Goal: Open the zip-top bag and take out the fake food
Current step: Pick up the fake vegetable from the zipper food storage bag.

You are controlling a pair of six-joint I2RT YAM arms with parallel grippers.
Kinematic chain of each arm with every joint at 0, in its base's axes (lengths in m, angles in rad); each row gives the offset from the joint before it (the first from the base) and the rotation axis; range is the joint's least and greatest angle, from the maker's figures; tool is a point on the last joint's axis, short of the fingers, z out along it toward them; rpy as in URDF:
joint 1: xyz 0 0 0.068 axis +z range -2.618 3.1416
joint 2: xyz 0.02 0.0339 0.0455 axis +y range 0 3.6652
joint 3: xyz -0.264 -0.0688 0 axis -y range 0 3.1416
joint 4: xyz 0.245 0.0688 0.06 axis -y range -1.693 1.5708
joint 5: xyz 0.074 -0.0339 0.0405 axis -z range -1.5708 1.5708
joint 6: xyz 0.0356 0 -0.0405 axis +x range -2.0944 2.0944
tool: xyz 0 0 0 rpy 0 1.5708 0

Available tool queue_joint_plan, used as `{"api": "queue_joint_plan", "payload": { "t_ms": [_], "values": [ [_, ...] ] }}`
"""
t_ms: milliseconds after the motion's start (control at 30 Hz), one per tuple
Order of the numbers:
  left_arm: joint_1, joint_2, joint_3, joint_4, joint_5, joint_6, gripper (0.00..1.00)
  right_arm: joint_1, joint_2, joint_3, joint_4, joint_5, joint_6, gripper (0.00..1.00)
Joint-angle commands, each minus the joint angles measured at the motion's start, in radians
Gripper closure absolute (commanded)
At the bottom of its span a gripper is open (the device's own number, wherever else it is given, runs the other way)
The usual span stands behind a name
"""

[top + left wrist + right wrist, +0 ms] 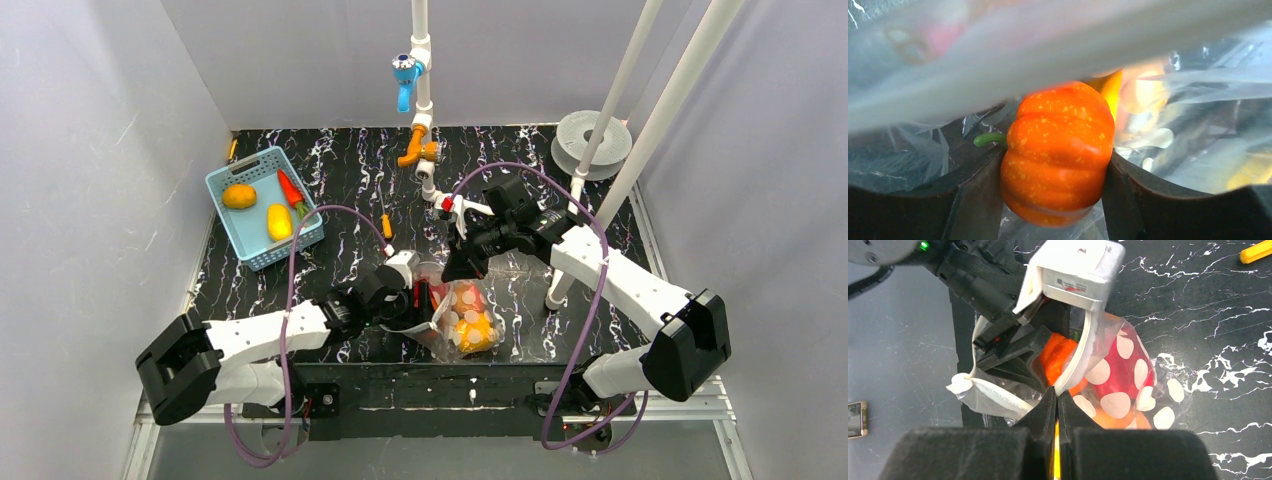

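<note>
The zip-top bag (468, 322), clear with white dots, lies near the front edge with its mouth held open. My left gripper (424, 298) reaches into the mouth and is shut on a ribbed orange fake food piece (1058, 152) with a green stem, one finger on each side. The piece also shows in the right wrist view (1054, 356). My right gripper (1057, 392) is shut on the bag's white rim (1082, 357) and holds it up. Red (1122, 371) and yellow-orange (476, 333) pieces are still inside the bag.
A light blue basket (228, 178) at back left holds an orange piece (238, 196), a yellow piece (279, 221) and a carrot (291, 190). An orange-handled screwdriver (386, 225) lies mid-table. White pipes (424, 120) and poles (600, 150) stand behind.
</note>
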Motion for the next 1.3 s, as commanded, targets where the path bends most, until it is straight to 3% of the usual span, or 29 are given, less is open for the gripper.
{"api": "queue_joint_plan", "payload": {
  "t_ms": [0, 367, 867, 1267],
  "values": [
    [-0.004, -0.064, -0.019, 0.032, 0.006, 0.037, 0.97, -0.004, -0.017, -0.009, 0.039, -0.007, -0.007, 0.99],
    [-0.004, -0.096, -0.044, 0.083, 0.002, 0.094, 0.99, -0.003, 0.013, -0.023, 0.134, 0.139, 0.115, 0.99],
    [-0.003, -0.275, -0.128, 0.175, -0.190, 0.030, 1.00, 0.033, 0.042, -0.031, 0.107, 0.034, 0.064, 0.99],
    [-0.002, -0.369, -0.149, 0.211, -0.299, -0.070, 1.00, 0.041, 0.034, -0.033, 0.100, 0.056, 0.043, 0.99]
  ]
}}
